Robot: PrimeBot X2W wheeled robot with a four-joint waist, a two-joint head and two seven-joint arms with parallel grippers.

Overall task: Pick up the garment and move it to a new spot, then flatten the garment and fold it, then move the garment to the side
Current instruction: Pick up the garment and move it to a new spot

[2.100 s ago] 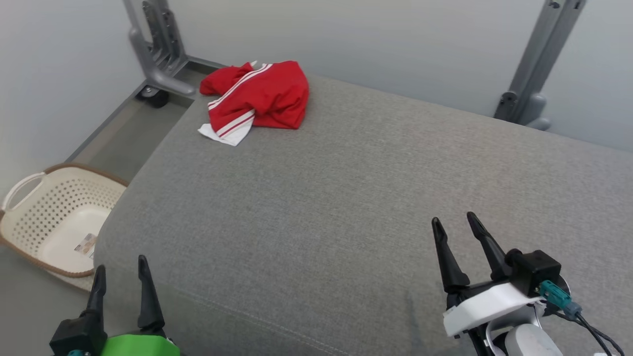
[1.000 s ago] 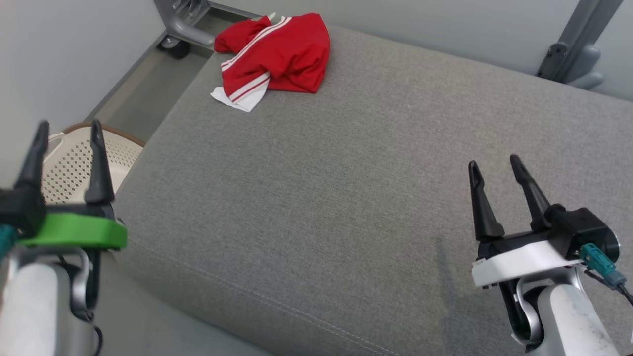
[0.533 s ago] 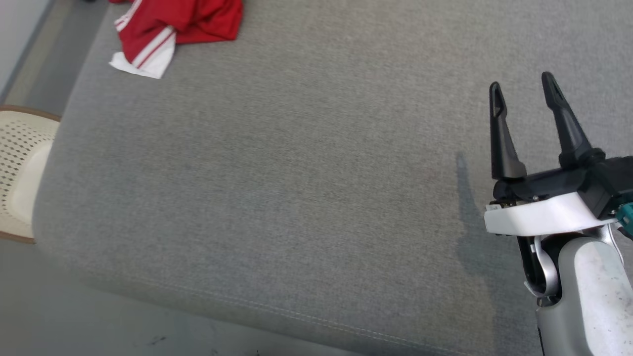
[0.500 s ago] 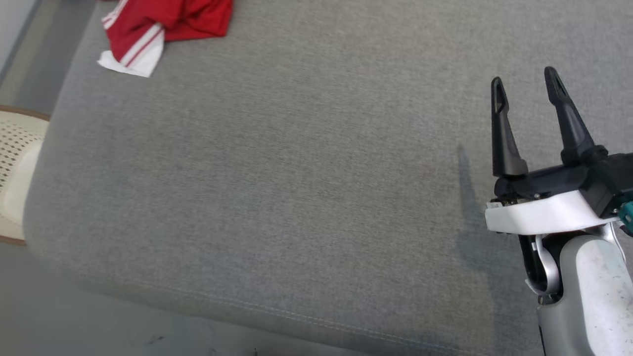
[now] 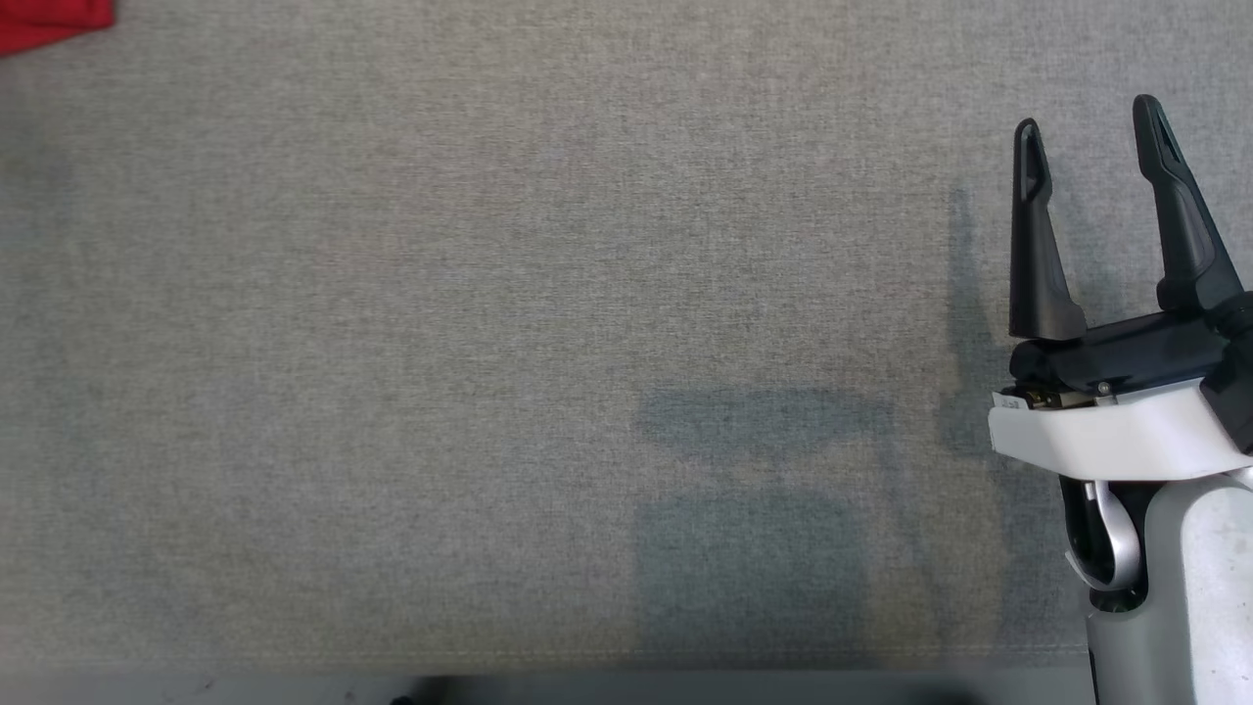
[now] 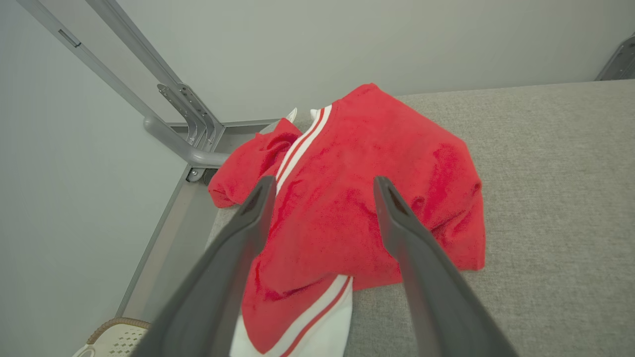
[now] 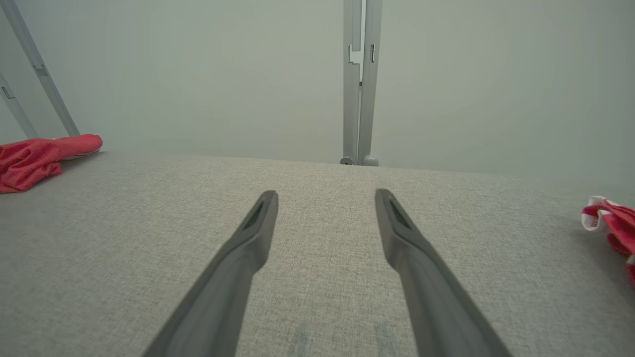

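Note:
The garment (image 6: 397,148) is a crumpled red top with white stripes, lying at the far left corner of the grey cushion (image 6: 555,163). My left gripper (image 6: 323,181) is open and points at its middle from close by, with no cloth pinched. In the head view only a red corner of the garment (image 5: 49,24) shows at the top left. My right gripper (image 5: 1088,116) hovers open over bare cushion at the right, far from the garment. In the right wrist view the right gripper (image 7: 325,193) is empty and the garment (image 7: 34,156) lies far off to the left.
Grey metal frame legs (image 6: 183,124) stand just behind the garment, with a perforated basket (image 6: 114,337) on the floor below that corner. An upright post (image 7: 361,79) rises behind the cushion. Another red and white cloth (image 7: 612,218) lies at the right. The cushion's front edge (image 5: 587,666) is near.
The head camera has swung down and right, so the garment slid to the picture's top left corner and the left gripper and basket left it. Both grippers stay open.

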